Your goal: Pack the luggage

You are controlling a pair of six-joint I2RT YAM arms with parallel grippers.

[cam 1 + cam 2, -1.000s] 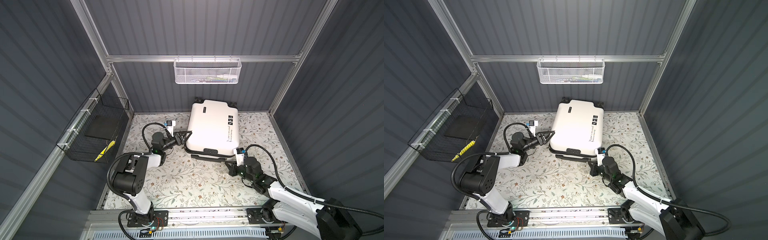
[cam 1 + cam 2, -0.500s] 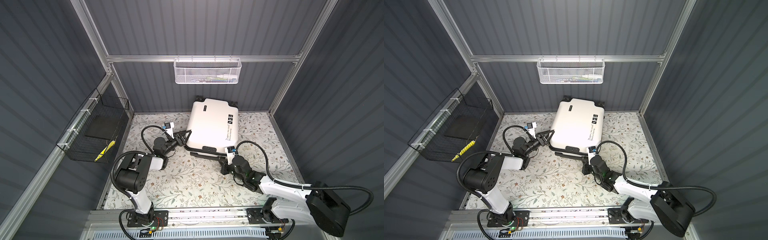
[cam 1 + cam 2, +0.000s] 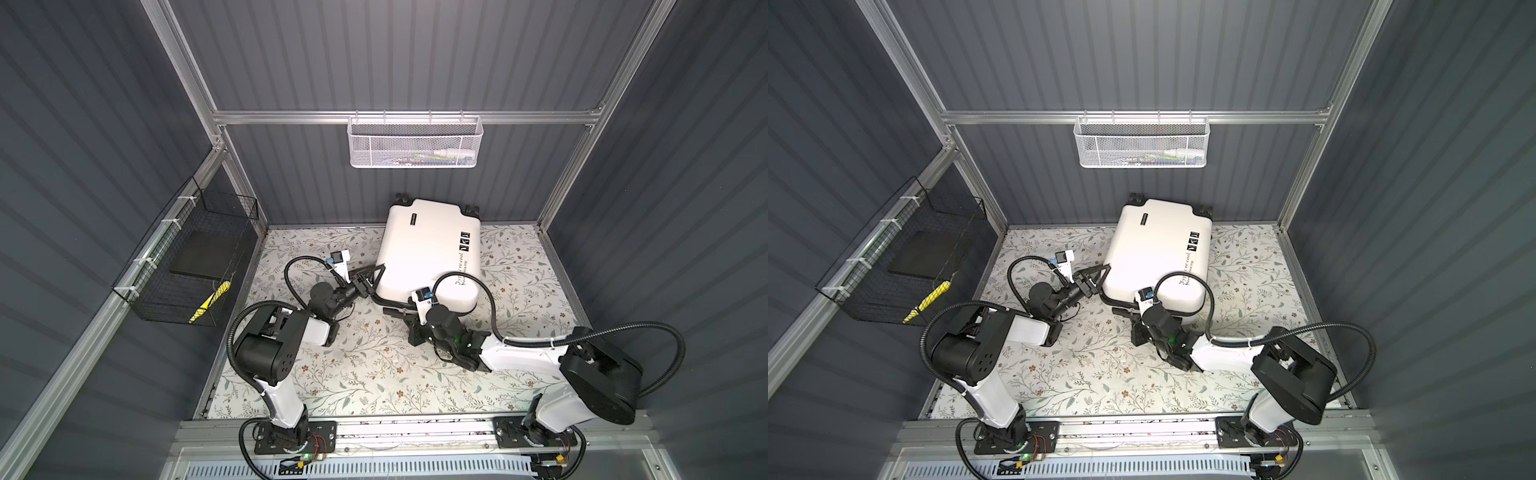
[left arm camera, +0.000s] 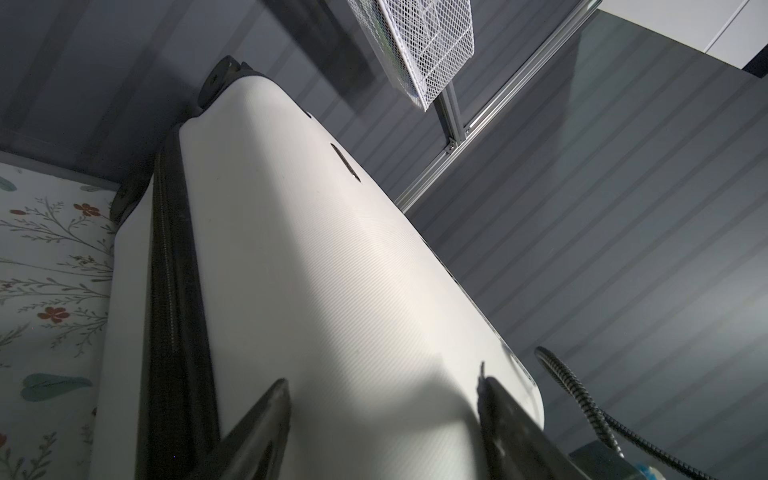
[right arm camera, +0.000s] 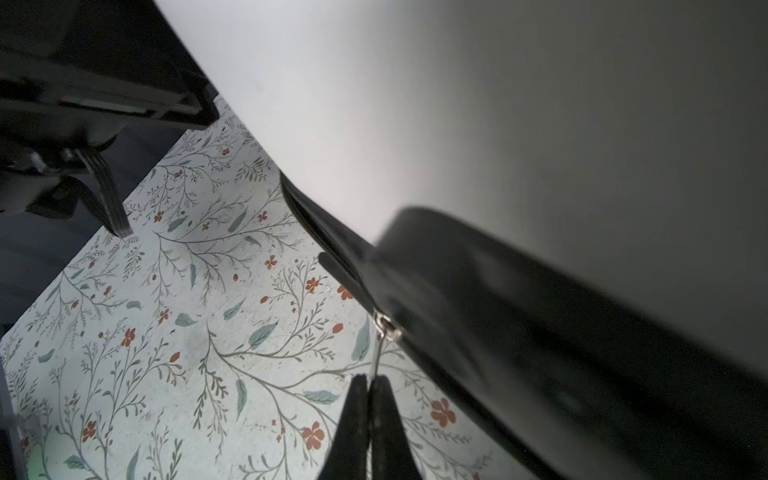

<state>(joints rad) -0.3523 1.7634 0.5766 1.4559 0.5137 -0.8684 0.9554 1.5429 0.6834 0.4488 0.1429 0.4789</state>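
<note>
The luggage lay closed on the floral surface, near the back wall. The left gripper stood wide open at its side; the right gripper was closed tightly on the zipper pull.

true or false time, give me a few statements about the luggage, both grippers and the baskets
1. The luggage lies flat on the floral mat with its lid down. True.
2. The right gripper is open and holds nothing. False: it is shut on the zipper pull at the luggage's near edge.
3. The left gripper has its jaws apart at the luggage's side. True.
4. The white mesh basket stands on the mat. False: it hangs from the rail on the back wall, above the luggage.
</note>
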